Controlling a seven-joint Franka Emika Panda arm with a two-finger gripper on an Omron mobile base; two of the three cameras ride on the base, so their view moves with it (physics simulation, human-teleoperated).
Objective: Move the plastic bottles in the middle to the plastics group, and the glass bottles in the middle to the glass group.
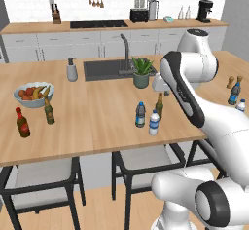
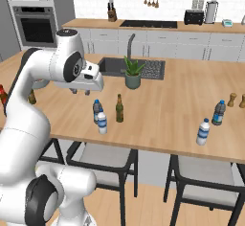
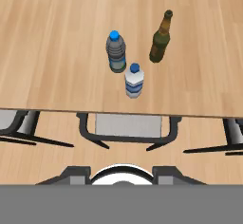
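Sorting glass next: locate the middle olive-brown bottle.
The olive-brown bottle stands mid-counter, in front of the potted plant, just right of the two blue-capped water bottles.

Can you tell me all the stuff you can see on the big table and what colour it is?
Water bottles in the middle: two, blue caps, one whitish, one darker.
Brown bottle in the middle: one, olive-brown, beside them.
Water bottles at the right end: two, blue caps.
Red bottle: one, left end.
Brown bottle by the bowl: one, olive-brown.
Fruit bowl: one, pale.
Soap dispenser: one, grey, near the sink.
Plant: one, green.
End effector: one, shut, above the table's front part, holding nothing.
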